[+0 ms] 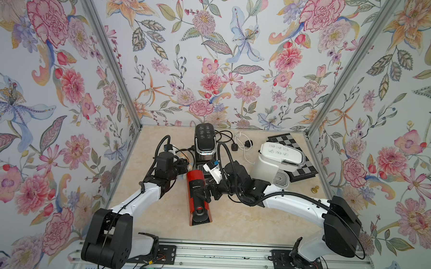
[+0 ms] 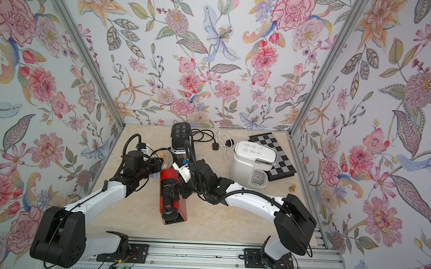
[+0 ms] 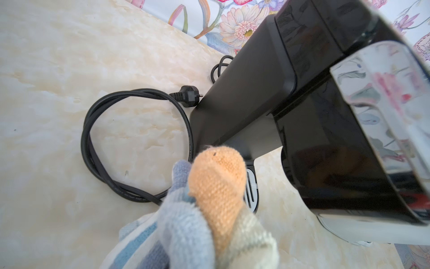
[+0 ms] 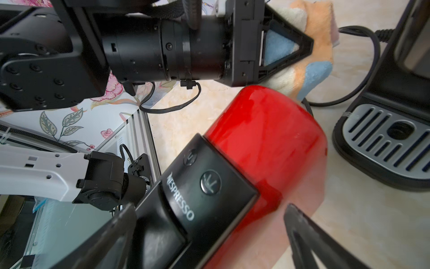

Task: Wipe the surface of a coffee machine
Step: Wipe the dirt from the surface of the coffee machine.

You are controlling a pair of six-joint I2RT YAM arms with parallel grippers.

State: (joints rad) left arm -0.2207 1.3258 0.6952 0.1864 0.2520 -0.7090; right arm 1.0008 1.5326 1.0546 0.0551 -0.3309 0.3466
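While the left hand [image 4: 307,44] holds the cloth [image 3: 216,186], the wide right hand [image 4: 209,207] brackets the coffee machine [image 4: 267,130]; I judge wiping follows.

Glossy red coffee machine [image 4: 267,130], fuzzy terry cloth [image 3: 218,184].

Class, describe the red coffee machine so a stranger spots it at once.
Find the pale marbled table walled by flowered paper. Near its middle stands a narrow coffee machine. It alone is red; the black machine and the white machine sit farther back.
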